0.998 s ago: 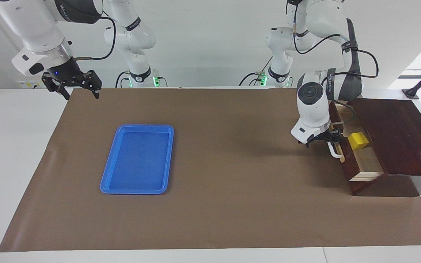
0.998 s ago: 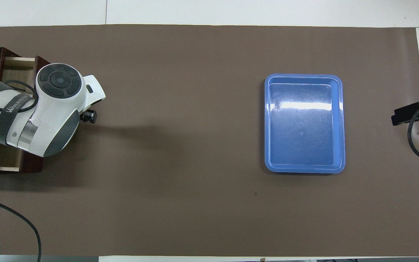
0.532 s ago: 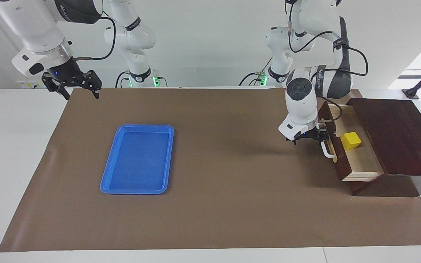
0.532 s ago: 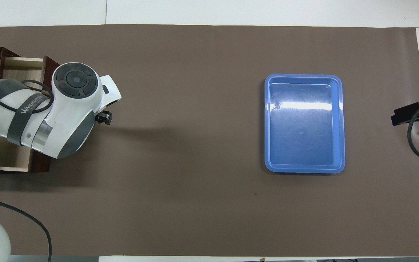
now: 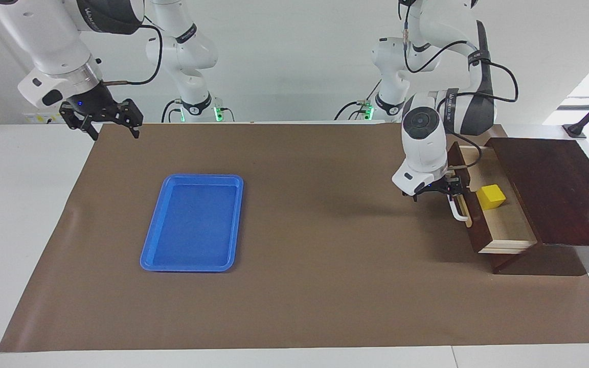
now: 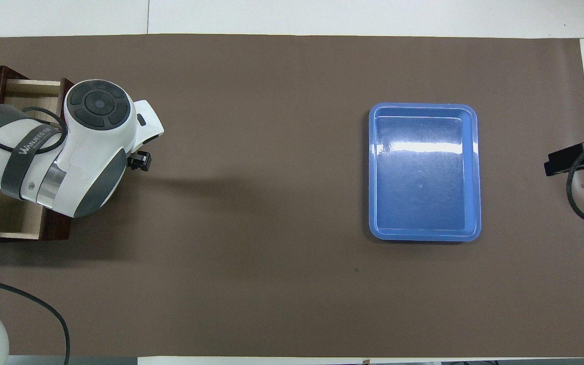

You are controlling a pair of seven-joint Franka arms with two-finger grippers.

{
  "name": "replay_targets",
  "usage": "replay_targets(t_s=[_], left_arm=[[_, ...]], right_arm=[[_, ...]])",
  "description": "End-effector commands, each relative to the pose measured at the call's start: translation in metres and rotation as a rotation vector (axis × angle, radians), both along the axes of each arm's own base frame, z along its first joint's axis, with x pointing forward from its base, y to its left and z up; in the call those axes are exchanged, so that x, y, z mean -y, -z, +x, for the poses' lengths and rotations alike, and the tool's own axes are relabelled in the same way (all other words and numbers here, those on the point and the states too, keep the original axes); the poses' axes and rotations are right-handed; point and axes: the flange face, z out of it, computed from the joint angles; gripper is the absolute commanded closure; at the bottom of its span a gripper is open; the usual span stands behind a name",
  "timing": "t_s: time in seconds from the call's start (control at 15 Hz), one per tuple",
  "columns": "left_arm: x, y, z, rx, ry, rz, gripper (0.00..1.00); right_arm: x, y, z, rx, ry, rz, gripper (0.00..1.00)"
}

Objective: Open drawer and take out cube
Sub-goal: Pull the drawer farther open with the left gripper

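Your left tool (image 5: pixel 450 188) sits at the white bar handle (image 5: pixel 457 209) of the dark brown wooden drawer (image 5: pixel 483 212), at the handle's end nearer the robots. You can see its fingers close beside the bar, but whether they grasp it or stand released around it cannot be told. In the overhead view only a small black part of this tool (image 6: pixel 139 161) shows past the white wrist, which covers the drawer's front.

The drawer is pulled well out of its dark wooden box (image 5: pixel 555 189), at the left arm's end of the table, and its pale light-wood inside lies bare. The small bright yellow cube (image 5: pixel 492 197) rests on the drawer floor, in the half nearer the robots, just beside the front panel and apart from your tool.

Your right tool (image 5: pixel 113 129) waits with its fingers spread and nothing in them, raised over the edge of the brown paper mat (image 5: pixel 315 286) at the right arm's end. The blue plastic rectangular tray (image 5: pixel 150 255) lies on the mat, well apart from the drawer, toward the right arm's end
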Motion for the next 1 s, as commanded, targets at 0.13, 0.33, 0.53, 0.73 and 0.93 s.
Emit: replay_targets(t_s=[0.13, 0.33, 0.53, 0.73, 0.93], left_arm=[[-0.027, 0.005, 0.006, -0.002, -0.019, -0.021, 0.00], [-0.038, 0.008, 0.006, 0.001, -0.018, -0.026, 0.00], [-0.039, 0.011, 0.006, 0.009, -0.010, -0.034, 0.00], [-0.044, 0.018, 0.004, 0.024, -0.006, -0.049, 0.00], [-0.044, 0.020, 0.004, 0.025, -0.003, -0.051, 0.00]], right_arm=[[0.001, 0.002, -0.004, 0.012, -0.015, 0.003, 0.00], [0.001, 0.002, -0.004, 0.012, -0.015, 0.003, 0.00], [0.001, 0.002, -0.004, 0.012, -0.015, 0.003, 0.00], [0.001, 0.002, -0.004, 0.012, -0.015, 0.003, 0.00], [0.001, 0.002, -0.004, 0.010, -0.015, 0.003, 0.00]])
